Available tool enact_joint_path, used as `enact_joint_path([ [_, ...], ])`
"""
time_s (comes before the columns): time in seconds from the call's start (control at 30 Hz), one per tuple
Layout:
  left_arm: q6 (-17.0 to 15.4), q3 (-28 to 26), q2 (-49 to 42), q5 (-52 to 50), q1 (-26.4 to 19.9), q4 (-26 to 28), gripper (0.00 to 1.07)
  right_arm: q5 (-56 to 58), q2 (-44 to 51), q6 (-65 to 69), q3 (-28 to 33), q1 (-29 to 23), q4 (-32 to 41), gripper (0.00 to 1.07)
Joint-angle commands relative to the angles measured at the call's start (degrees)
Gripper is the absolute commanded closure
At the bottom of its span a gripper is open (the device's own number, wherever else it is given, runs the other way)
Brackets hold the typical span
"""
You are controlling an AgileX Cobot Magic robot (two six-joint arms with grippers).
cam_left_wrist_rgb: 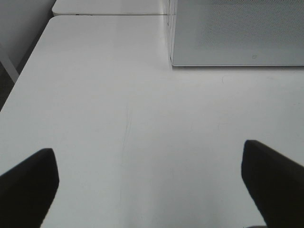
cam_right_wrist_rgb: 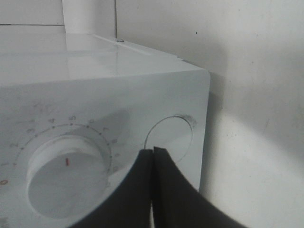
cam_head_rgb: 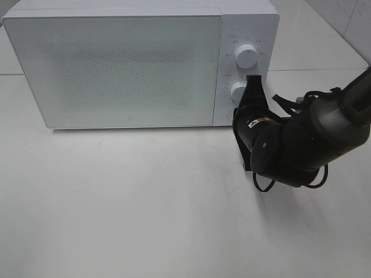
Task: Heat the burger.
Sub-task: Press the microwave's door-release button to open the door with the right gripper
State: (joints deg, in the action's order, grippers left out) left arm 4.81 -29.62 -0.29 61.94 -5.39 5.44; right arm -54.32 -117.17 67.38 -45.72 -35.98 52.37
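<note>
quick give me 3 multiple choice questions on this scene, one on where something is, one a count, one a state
1. Where is the right gripper relative to the microwave?
A) at its control panel
B) on its roof
C) behind it

2. How many knobs does the panel show?
A) one
B) two
C) four

3. The microwave's door is:
A) wide open
B) closed
C) removed

Answers:
1 A, its shut fingers sit by the lower knob.
2 B, one knob sits above the other.
3 B, the door lies flush with the front.
</note>
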Motion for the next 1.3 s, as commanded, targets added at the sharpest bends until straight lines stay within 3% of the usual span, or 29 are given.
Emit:
enact_joint_path([
  [0.03,-0.06,0.0,-0.46,-0.63,-0.11,0.11,0.09,1.38,-1.32,-1.2,-1.95,1.26,-0.92,1.07],
  [0.83,-0.06,0.0,-0.46,-0.63,-0.11,0.11,0.09,0.63,-6.36,-1.2,-7.33,2.01,-0.4,1.07],
  [1.3,-0.06,0.0,-0.46,-0.63,-0.11,0.11,0.09,-11.06,-9.4,0.17,-13.01,2.01,-1.6,1.07],
])
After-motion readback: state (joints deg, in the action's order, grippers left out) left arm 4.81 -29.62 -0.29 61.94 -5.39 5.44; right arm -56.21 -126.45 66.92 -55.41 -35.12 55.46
